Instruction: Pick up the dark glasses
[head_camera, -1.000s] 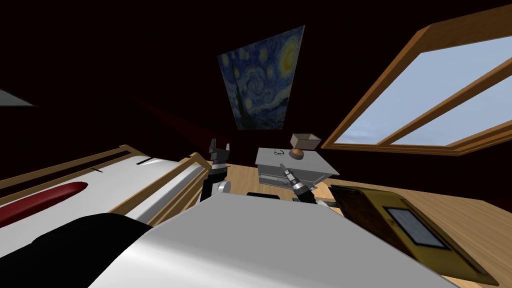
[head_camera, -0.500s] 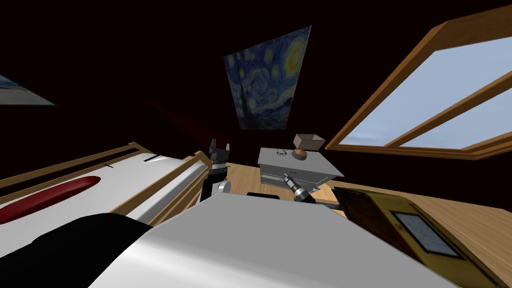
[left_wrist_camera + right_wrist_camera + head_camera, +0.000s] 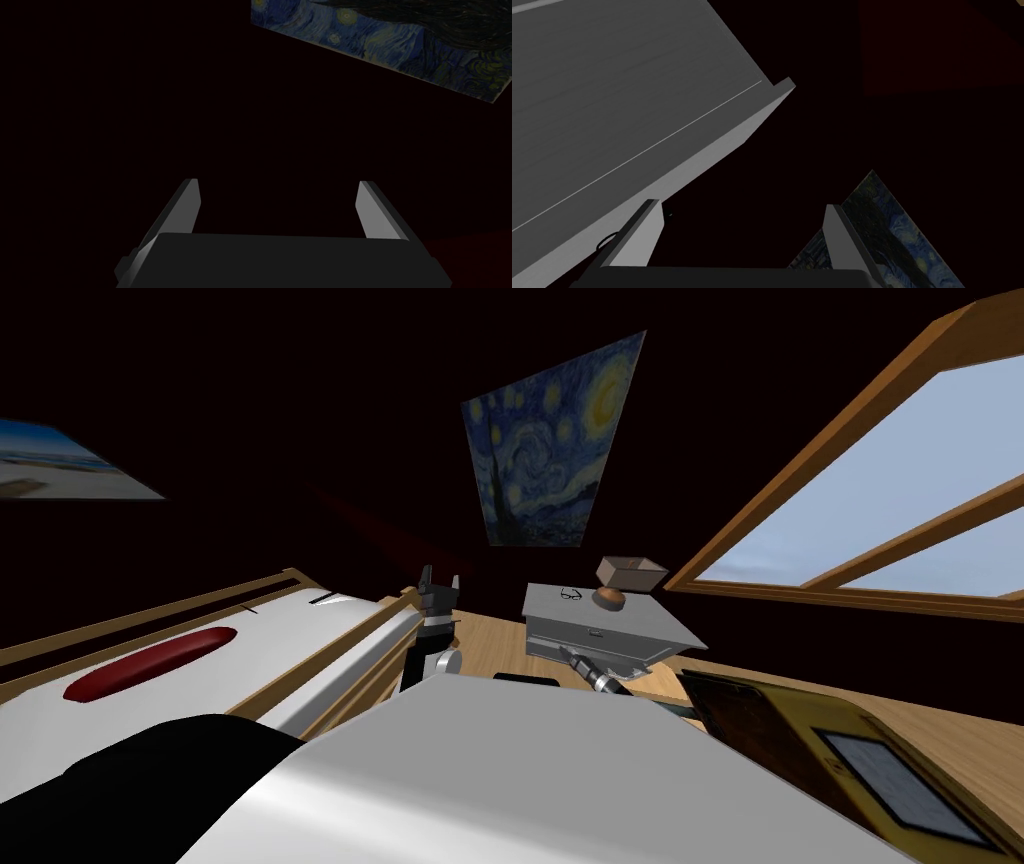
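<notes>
Glasses: dark glasses (image 3: 571, 593) lie flat on top of a grey table (image 3: 650, 623) with drawers, towards its far left corner as the robot faces it.

Head view:
- Long axis of the frame runs roughly along the table's back edge. Too small to tell which way the lenses face.
- A round brown object (image 3: 609, 599) sits just beside the glasses on their right. A tan box-like shape (image 3: 630, 572) stands behind it.
- Right jaws are low in front of the table's drawer face, below the top and well short of the glasses.
- Left jaws are raised, near the wooden rail of a white bed (image 3: 330, 623), well apart from the table.

Left wrist view:
- Left jaws stand wide, with nothing between them.

Right wrist view:
- Right jaws stand wide and empty.
- The table's flat grey face (image 3: 612, 100) slants close past one blade. The top's edge juts out beyond it.
</notes>
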